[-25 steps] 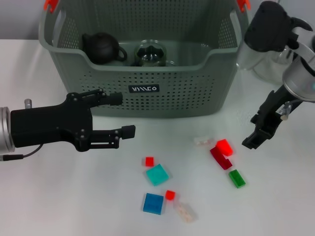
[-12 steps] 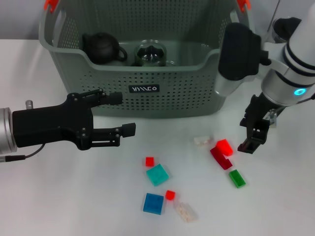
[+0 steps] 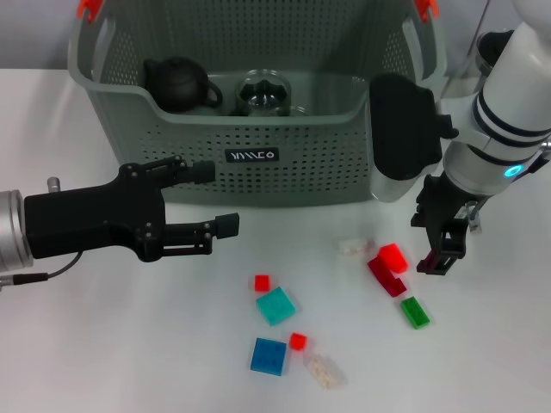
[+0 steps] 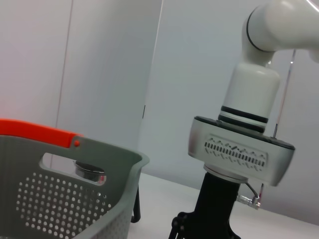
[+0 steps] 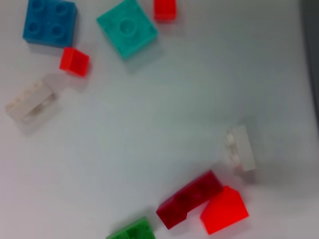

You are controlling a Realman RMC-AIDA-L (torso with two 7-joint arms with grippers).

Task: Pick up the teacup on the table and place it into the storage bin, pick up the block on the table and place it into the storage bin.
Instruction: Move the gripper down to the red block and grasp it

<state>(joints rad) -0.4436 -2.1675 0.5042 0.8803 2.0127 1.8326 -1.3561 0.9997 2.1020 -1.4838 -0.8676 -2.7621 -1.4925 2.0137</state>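
Storage bin: grey-green perforated basket [image 3: 301, 163] at 12 o'clock on the white table [image 3: 103, 344]; orange-red handle tips at both upper corners; small black label [image 3: 251, 156] with white lettering on its front wall. The left wrist view catches one corner of its rim and an orange handle tip.
Bin contents: dark teapot [image 3: 176, 83] toward 11 o'clock inside; clear glass vessel [image 3: 263, 93] just beside it near the centre; both sit against the front wall.
Right gripper: [image 3: 441, 251] at 3 o'clock, pointing down over the table, just beside the bright red block; fingers look open with nothing between them, but I cannot tell for sure.
Left gripper: [image 3: 211, 200] at 9 o'clock, held level in front of the bin's front wall; fingers spread wide apart, released, nothing held.
Blocks near right gripper: bright red block [image 3: 393, 257] touching a dark red block [image 3: 386, 277]; green block [image 3: 414, 312] just below them toward 5 o'clock; small whitish block [image 3: 352, 247] beside them on the bin side.
Blocks at 6 o'clock: teal block [image 3: 275, 305] with a small red block [image 3: 261, 282] just above it; blue block [image 3: 269, 356] lower down, a second small red block [image 3: 297, 342] at its corner; clear block [image 3: 325, 371] next to that.
Right wrist view: all nine blocks lie loose on the table, none lifted.
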